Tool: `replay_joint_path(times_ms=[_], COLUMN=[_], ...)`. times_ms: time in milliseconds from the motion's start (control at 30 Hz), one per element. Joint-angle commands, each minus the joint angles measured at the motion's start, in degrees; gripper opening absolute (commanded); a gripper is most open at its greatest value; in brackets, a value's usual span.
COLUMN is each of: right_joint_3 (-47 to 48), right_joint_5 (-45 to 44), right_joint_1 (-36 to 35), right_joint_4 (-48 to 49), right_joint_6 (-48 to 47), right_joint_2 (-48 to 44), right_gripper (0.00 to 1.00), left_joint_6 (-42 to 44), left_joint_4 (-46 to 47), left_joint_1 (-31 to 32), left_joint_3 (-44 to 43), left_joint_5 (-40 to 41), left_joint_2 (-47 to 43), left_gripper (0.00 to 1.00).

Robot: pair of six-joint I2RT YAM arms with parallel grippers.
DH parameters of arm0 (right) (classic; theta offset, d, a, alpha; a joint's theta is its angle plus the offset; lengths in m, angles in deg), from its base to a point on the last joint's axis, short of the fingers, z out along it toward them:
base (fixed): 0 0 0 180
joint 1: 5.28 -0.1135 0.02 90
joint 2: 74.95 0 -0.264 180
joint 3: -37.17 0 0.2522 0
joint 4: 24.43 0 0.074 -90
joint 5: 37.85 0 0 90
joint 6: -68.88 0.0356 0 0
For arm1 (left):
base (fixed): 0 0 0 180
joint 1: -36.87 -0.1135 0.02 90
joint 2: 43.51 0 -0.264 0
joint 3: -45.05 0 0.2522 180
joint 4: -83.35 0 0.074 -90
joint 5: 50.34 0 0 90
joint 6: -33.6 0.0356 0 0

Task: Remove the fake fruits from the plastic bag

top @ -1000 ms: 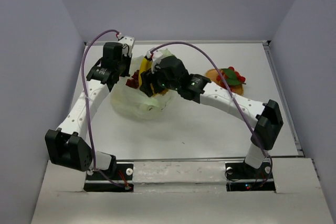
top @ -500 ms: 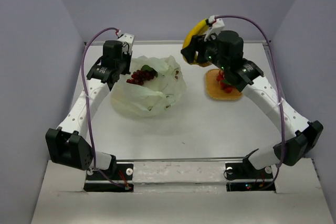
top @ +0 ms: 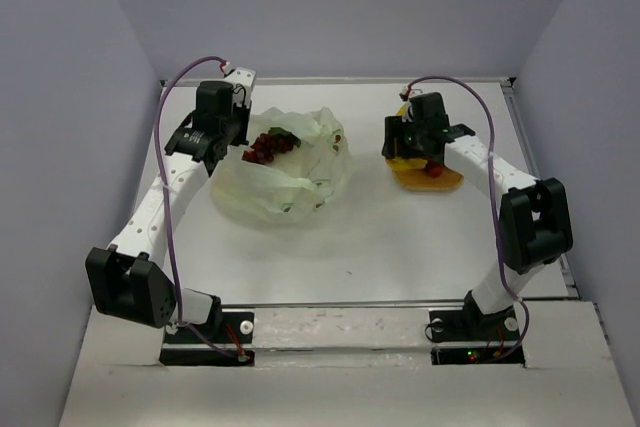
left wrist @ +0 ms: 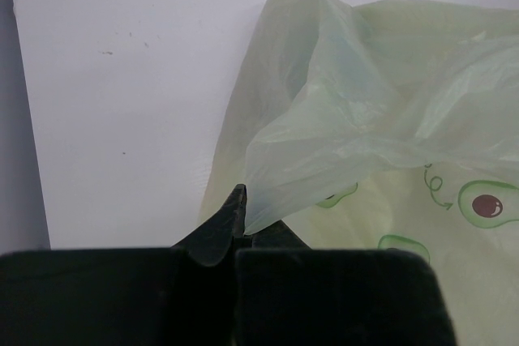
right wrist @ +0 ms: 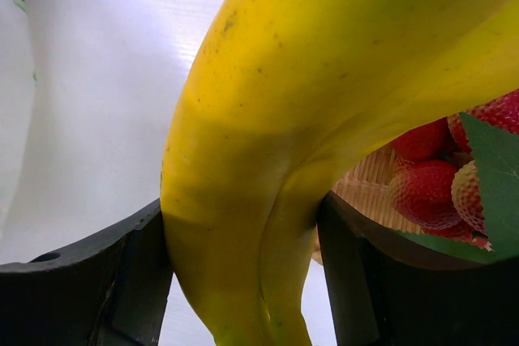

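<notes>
Within the last second the right gripper (top: pixel 407 143) has left the mouth of the pale green translucent plastic bag (top: pixel 290 182), swung up and across the white table (top: pixel 380 237), and come down at the far right. It now hangs low over the flat orange woven mat (top: pixel 447 181). Its jaws stand fairly wide and are clamped on either side of the glossy yellow plastic banana (right wrist: pixel 308 79), which fills the right wrist view. Just beyond the banana on the mat lie the red strawberries with green leaves (right wrist: pixel 426 172). The left gripper (left wrist: pixel 242 210) has not moved: its jaws stay pinched fully together on a fold of the bag's rim, holding the mouth up and open at the far left. With the right arm gone, the dark red grape bunch (top: pixel 268 145) shows plainly inside that opening. The banana therefore counts as out of the bag, and it probably only needs releasing onto or beside the mat. The grapes remain inside, so the task is not finished; whether anything else lies deeper in the bag cannot be told.
</notes>
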Motion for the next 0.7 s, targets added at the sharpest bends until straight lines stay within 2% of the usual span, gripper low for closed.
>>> replay_joint_path(times_ms=[0, 400, 533, 667], right_joint_3=[0.7, -2.7, -1.6, -1.1], right_joint_5=[-0.5, -4.9, -6.8, -5.8], right_joint_1=[1.6, 2.7, 2.7, 2.7], right_joint_4=[2.8, 3.4, 3.9, 3.8], right_joint_6=[-2.4, -3.2, -3.3, -3.0], right_joint_2=[-0.2, 3.6, 5.0, 6.0], right_gripper=[0.01, 0.01, 0.13, 0.30], left_joint_6=[-0.4, -0.4, -0.5, -0.5], left_joint_4=[1.7, 1.9, 1.8, 1.7], left_joint_1=[-0.2, -0.2, -0.2, -0.2], left_joint_3=[0.3, 0.7, 0.7, 0.9], left_joint_5=[-0.7, -1.3, -1.7, -1.7], left_joint_2=[-3.0, -2.6, -2.7, -2.8], left_gripper=[0.00, 0.00, 0.00, 0.00])
